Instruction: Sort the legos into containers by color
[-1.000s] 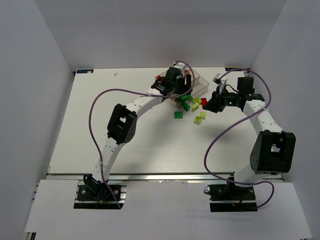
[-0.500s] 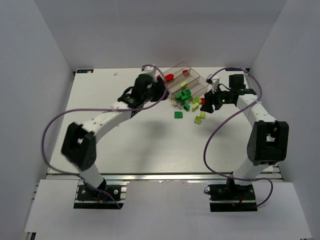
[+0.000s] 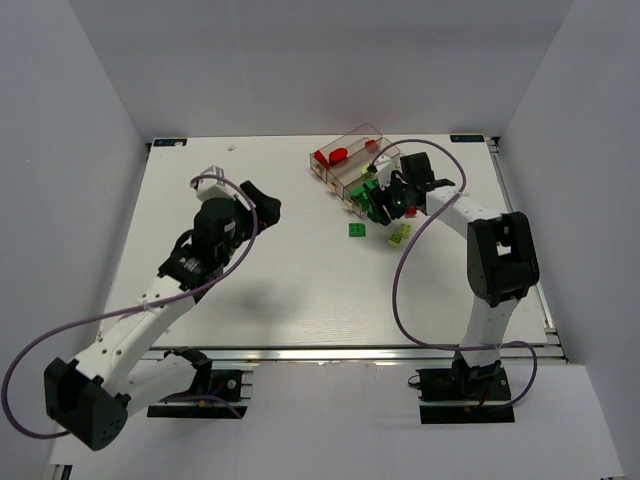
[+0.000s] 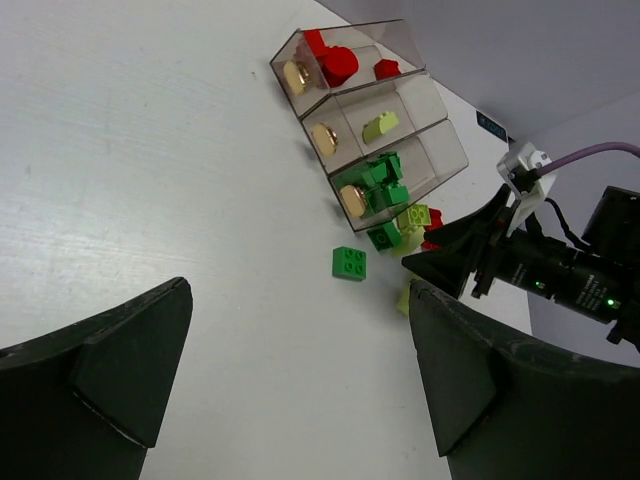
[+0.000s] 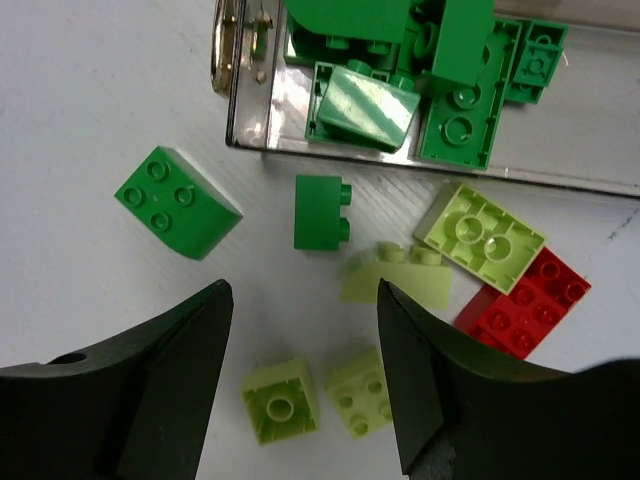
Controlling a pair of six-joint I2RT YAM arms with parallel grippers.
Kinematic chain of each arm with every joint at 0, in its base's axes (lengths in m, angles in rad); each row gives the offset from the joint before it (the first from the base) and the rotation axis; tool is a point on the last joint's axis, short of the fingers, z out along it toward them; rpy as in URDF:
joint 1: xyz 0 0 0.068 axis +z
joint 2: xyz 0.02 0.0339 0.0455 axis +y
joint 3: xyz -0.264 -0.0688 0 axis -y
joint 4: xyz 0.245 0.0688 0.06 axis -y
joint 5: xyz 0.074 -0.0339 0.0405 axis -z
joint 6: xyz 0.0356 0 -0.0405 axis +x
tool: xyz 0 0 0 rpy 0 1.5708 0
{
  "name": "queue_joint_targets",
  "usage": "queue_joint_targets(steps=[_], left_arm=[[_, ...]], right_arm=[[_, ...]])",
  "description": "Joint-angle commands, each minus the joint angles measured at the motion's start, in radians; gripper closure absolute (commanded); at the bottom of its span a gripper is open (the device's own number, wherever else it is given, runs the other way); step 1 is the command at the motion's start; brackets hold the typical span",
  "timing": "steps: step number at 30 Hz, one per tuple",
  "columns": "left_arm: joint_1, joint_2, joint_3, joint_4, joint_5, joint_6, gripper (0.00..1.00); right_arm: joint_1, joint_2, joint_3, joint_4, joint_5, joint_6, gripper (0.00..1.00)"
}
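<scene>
The clear three-compartment tray [image 3: 352, 134] stands at the back of the table. It holds red bricks [image 4: 340, 65], one lime brick [image 4: 380, 125] and dark green bricks [image 4: 385, 180]. Loose bricks lie in front of it: a dark green brick [image 5: 178, 202], a small dark green one [image 5: 320, 212], lime bricks [image 5: 280, 400] and a red brick [image 5: 525, 300]. My right gripper [image 5: 305, 290] is open and empty, right over the loose lime bricks. My left gripper [image 4: 300, 300] is open and empty, well left of the tray.
The white side walls close in the table on both sides. The right arm's purple cable [image 3: 400, 290] loops over the table. The tray wall [image 5: 262, 112] with a gold latch [image 5: 235, 40] stands just beyond the right fingers.
My left arm has swung back from the tray to the left middle of the table. My right gripper has moved left and down over the loose bricks.
</scene>
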Motion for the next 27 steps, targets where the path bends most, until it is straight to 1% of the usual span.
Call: queue_joint_targets(steps=[1,7,10,14,27], left_arm=[[0.003,-0.095,-0.059,-0.084,-0.053,-0.077,0.02],[0.003,-0.219,-0.162,-0.104,-0.062,-0.157,0.02],[0.002,-0.239,-0.185,-0.106,-0.063,-0.179,0.02],[0.003,-0.236,-0.176,-0.113,-0.063,-0.177,0.02],[0.003,-0.202,-0.173,-0.083,-0.044,-0.17,0.02]], right_arm=[[0.023,0.012,0.026,0.108,0.061,0.025,0.35],[0.028,0.071,0.054,0.134,0.058,0.013,0.35],[0.028,0.1,0.072,0.136,0.05,0.01,0.36],[0.026,0.123,0.094,0.128,0.041,0.016,0.41],[0.028,0.155,0.081,0.122,-0.008,0.013,0.53]])
